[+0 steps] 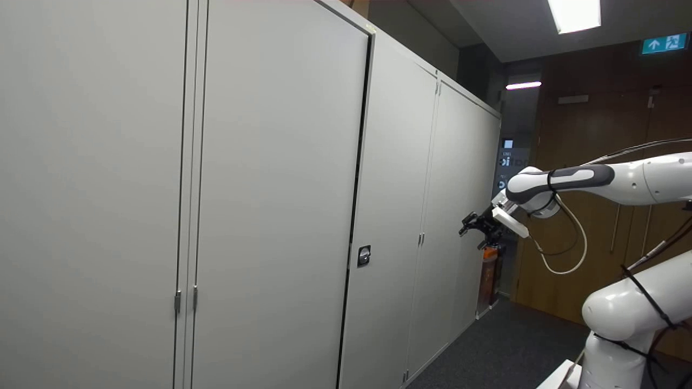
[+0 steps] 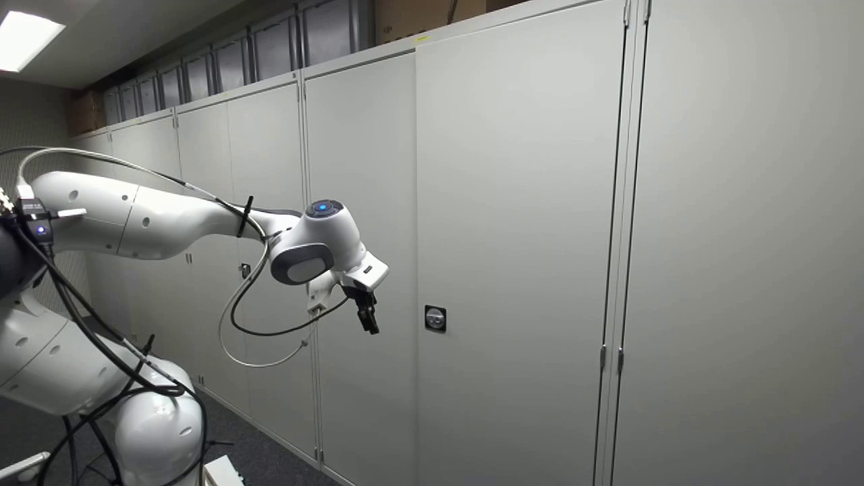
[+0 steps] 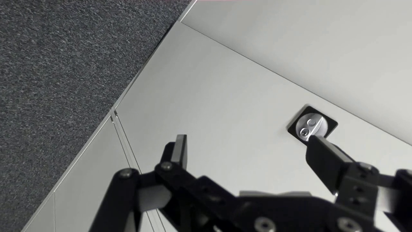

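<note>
Cabinet door latch [image 3: 311,124] is untouched: the pincer [image 3: 249,141] stands apart from it in both exterior views, set wide with nothing between its jaws, so handling is judged not yet begun, contact and grip both outstanding. It is located on a grey cabinet door [image 3: 225,106], close to the edge where that panel meets the neighbouring door [image 3: 338,48]. Appearance: a round, silvery plate crossed by a bright line, with an apparent keyhole, set in a black square surround partly screened in the wrist view by a fingertip [image 3: 322,154].
</note>
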Robot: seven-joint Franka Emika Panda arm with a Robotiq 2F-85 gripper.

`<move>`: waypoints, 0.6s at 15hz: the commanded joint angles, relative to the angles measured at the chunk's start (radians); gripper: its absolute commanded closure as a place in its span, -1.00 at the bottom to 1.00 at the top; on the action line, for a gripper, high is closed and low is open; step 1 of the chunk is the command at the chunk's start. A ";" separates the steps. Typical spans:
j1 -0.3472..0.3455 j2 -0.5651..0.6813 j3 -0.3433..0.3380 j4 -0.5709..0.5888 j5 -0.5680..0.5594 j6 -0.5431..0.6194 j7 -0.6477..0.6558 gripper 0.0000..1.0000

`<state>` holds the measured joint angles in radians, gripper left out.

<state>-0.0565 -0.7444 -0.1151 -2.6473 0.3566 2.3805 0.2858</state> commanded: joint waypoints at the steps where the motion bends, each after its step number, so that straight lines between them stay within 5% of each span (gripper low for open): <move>1: -0.015 0.039 0.028 0.001 0.051 0.081 0.048 -1.00; 9: 0.003 0.165 0.064 0.024 0.054 0.172 0.069 -1.00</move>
<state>-0.0537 -0.6412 -0.0701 -2.6471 0.3880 2.5022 0.3404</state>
